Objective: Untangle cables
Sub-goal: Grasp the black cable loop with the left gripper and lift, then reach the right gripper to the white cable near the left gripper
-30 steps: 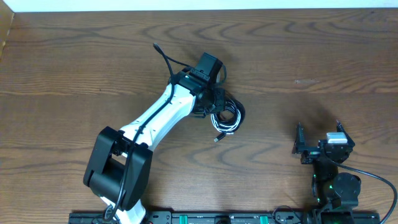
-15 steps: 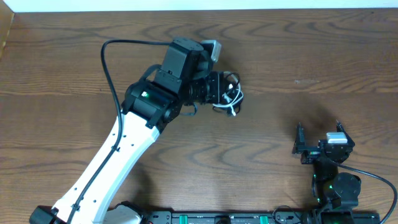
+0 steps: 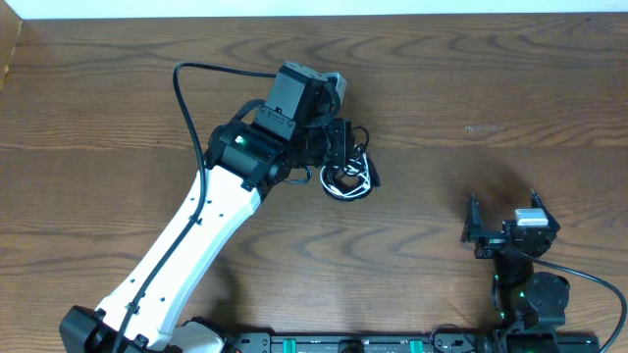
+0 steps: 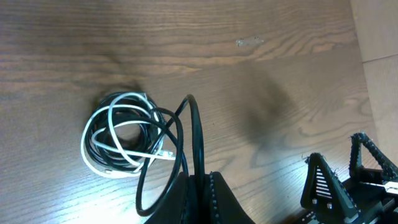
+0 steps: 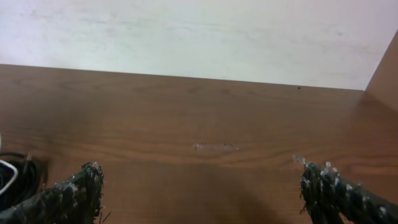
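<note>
The cables (image 3: 349,181) lie as one small black-and-white coil on the wooden table, just right of my left gripper (image 3: 338,147). In the left wrist view the coil (image 4: 121,140) sits at left, white cord wound over black. A black cable loop (image 4: 194,134) rises from it into my left gripper (image 4: 200,186), which is shut on it. My right gripper (image 3: 500,227) is open and empty at the front right, far from the coil. In the right wrist view its fingers (image 5: 205,199) stand wide apart, and the coil's edge (image 5: 9,177) shows at far left.
The left arm's thick black cable (image 3: 186,108) arcs over the table's left half. A black rail (image 3: 324,343) with the arm bases runs along the front edge. A pale wall (image 5: 186,31) borders the table's far edge.
My left arm has swung its wrist over and risen, drawing a black loop up out of the coil. The coil has shifted slightly up and left. My right arm has not moved.
</note>
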`<state>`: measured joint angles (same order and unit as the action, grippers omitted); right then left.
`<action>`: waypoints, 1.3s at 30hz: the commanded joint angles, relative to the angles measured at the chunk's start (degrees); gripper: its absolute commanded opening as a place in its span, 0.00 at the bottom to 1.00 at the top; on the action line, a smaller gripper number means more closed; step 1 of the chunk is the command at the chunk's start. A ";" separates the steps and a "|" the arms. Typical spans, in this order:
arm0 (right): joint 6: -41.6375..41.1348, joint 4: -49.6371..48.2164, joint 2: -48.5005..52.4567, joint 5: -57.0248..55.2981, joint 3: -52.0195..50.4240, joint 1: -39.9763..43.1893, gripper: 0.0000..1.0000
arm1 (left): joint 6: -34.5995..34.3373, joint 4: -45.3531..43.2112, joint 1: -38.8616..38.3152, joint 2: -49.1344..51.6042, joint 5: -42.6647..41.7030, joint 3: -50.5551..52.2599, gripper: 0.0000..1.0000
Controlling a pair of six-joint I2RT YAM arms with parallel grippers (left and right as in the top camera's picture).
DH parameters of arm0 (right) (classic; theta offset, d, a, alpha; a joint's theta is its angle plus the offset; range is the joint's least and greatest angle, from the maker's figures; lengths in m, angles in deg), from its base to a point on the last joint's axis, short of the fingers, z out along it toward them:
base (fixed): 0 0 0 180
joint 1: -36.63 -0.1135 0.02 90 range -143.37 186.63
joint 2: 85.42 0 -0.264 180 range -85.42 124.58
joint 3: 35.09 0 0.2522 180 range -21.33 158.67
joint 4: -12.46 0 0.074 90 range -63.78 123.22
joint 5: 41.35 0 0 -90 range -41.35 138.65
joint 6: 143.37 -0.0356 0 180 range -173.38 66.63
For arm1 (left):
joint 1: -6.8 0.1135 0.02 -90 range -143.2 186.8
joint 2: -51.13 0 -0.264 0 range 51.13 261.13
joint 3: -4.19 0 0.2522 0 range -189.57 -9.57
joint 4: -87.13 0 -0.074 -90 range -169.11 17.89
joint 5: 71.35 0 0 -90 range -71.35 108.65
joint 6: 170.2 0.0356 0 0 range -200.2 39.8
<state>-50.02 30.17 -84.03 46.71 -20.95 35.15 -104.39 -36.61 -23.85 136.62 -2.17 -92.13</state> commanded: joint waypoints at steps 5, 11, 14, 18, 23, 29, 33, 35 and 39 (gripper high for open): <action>-4.28 -4.04 -0.26 6.32 -0.09 0.31 0.99 | 0.07 0.00 -0.31 -0.39 0.52 -0.07 0.08; -23.34 -6.08 -0.26 35.80 -0.09 0.31 0.99 | 0.11 3.58 -0.31 -0.42 0.50 -0.07 0.08; -30.29 -11.80 -0.26 33.35 -0.07 0.31 0.99 | 0.66 6.80 -0.31 -0.42 0.50 -0.07 0.08; -30.77 -25.73 -0.26 29.75 -0.04 0.33 0.99 | 3.89 8.72 -0.31 -0.42 0.50 -0.07 0.08; -31.85 -23.52 -0.26 25.00 6.71 0.33 0.99 | 9.16 8.85 -0.28 -0.44 -4.92 -0.07 0.07; -22.71 6.71 4.39 25.00 26.58 0.33 0.99 | 13.68 9.07 -0.31 -1.95 -18.18 -0.07 0.07; -15.82 27.23 13.84 25.03 39.06 0.31 0.99 | 13.64 6.25 -0.28 -4.13 -21.40 -0.09 0.07; -12.70 35.15 20.13 25.57 44.98 0.31 0.99 | 13.14 2.14 -0.28 -6.51 -24.72 -0.09 0.07; -11.45 35.67 28.57 33.94 49.59 0.31 0.99 | 7.52 -5.90 -0.28 -10.36 -25.03 -0.09 0.07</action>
<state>-65.43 66.21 -60.03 74.08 25.67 35.17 -93.13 -38.88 -24.07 130.20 -23.44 -91.87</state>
